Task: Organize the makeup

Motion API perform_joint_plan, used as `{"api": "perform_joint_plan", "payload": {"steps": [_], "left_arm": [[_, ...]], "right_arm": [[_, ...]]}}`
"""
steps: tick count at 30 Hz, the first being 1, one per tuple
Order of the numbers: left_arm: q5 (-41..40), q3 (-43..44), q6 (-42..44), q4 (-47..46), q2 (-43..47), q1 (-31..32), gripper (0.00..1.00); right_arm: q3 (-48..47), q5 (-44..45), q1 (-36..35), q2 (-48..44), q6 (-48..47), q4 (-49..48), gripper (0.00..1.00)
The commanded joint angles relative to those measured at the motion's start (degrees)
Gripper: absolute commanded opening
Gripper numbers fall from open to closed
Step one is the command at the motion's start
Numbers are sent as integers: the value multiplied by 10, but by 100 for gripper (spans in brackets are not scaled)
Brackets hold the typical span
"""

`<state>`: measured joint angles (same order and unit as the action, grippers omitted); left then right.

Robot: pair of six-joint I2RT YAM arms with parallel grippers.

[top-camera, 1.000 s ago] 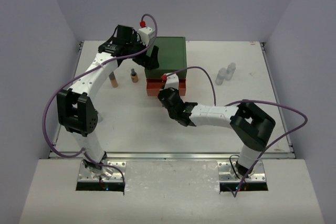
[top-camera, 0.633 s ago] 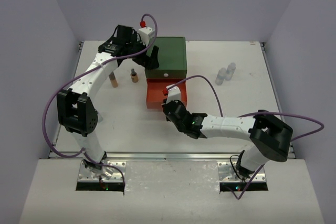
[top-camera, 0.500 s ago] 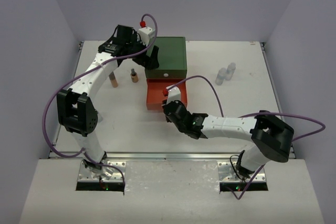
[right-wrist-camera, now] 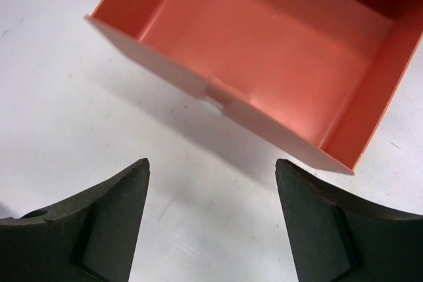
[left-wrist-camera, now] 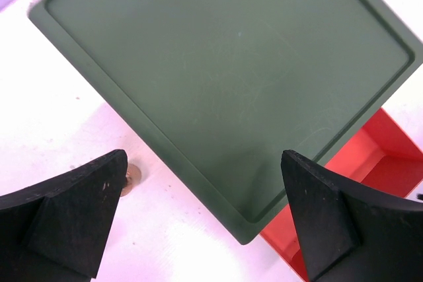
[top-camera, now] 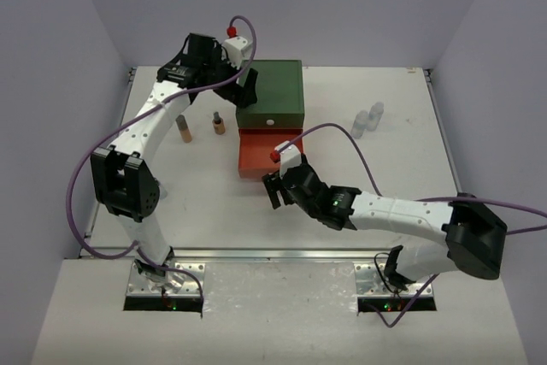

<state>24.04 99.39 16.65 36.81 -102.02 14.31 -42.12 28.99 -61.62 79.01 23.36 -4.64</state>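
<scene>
Shows the left gripper (left-wrist-camera: 203, 163) spread wide and empty over the green box (top-camera: 275, 91) at upper centre of the top view. Puts the right gripper (right-wrist-camera: 211, 166) at mid-frame, jaws apart with nothing between them, just below the pulled-out orange drawer (top-camera: 256, 153) and clear of its front wall. Leaves the makeup standing on the table (top-camera: 171, 203): a peach tube (top-camera: 184, 131) and a shorter tube (top-camera: 219, 123) left of the box, two clear bottles (top-camera: 360, 124) to its right.

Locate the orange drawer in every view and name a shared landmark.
Top external: centre, pulled out toward the arms, orange drawer.
Left wrist: lower right corner.
Right wrist: upper half, empty.
Landmark: green box top, above the drawer in top and left wrist views.
</scene>
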Motion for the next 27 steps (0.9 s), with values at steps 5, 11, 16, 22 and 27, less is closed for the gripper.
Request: {"api": "perform_joint_plan", "payload": {"steps": [5,11,16,22,27], "left_arm": [[-37,77,34,9,46,4,100],[-88,77,109,78,133,-19,100],[-110,93,167,220,171,-64,100],[-164,-2,226,389,221,-134,100],[-304,-189,267,389,251,-139,100]], "right_arm": [[33,-149,1,-123,-85,93,81],[19,-213,1,-190,-62,181,85],[30,-227,2,-239,-18,194,87],[17,-192,2,-261,-33,204,88],[-12,-177,3,-216,-92,194,90]]}}
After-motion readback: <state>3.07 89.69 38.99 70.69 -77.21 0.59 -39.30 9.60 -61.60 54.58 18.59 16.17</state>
